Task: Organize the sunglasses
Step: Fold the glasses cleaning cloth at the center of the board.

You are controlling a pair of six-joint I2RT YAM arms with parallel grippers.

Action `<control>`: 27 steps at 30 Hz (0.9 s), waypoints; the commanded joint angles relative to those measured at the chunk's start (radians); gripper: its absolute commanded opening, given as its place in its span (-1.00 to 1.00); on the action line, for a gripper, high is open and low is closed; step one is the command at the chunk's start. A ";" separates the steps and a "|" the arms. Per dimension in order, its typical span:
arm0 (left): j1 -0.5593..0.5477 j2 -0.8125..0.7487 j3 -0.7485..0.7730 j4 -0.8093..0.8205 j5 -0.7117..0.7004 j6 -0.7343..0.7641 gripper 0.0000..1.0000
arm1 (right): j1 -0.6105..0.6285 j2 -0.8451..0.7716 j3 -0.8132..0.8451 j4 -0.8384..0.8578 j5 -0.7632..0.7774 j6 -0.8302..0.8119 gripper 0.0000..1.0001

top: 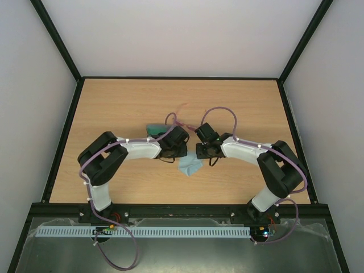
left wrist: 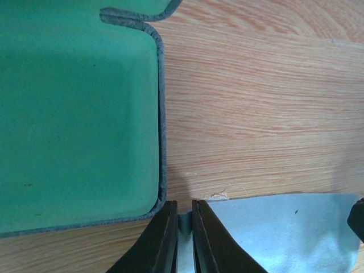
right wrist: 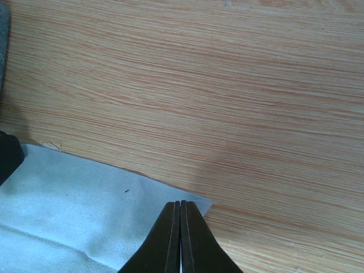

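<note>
The light-blue cloth (top: 190, 166) lies between my two grippers. My left gripper (left wrist: 183, 207) is shut on one corner of the cloth (left wrist: 284, 227), right beside the open grey-blue case with green lining (left wrist: 74, 114). My right gripper (right wrist: 180, 205) is shut on the other corner of the cloth (right wrist: 68, 205). In the top view the left gripper (top: 174, 149) and right gripper (top: 206, 149) face each other at mid-table. The sunglasses (top: 182, 119) can't be seen.
The case (top: 153, 128) sits by the left wrist, partly under it. The wooden table (top: 114, 102) is bordered by a black frame and white walls. Purple cables loop over both arms.
</note>
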 commanded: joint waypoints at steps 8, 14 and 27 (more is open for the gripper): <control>-0.027 0.011 0.007 -0.102 -0.072 0.006 -0.96 | -0.004 -0.036 -0.025 -0.012 -0.020 0.015 -0.97; -0.036 -0.074 0.002 -0.147 -0.084 0.009 -0.96 | -0.003 -0.114 -0.035 -0.006 -0.084 -0.005 -0.97; -0.126 -0.353 -0.035 -0.255 -0.108 -0.030 -0.96 | 0.143 -0.331 -0.010 -0.150 -0.121 0.021 -0.97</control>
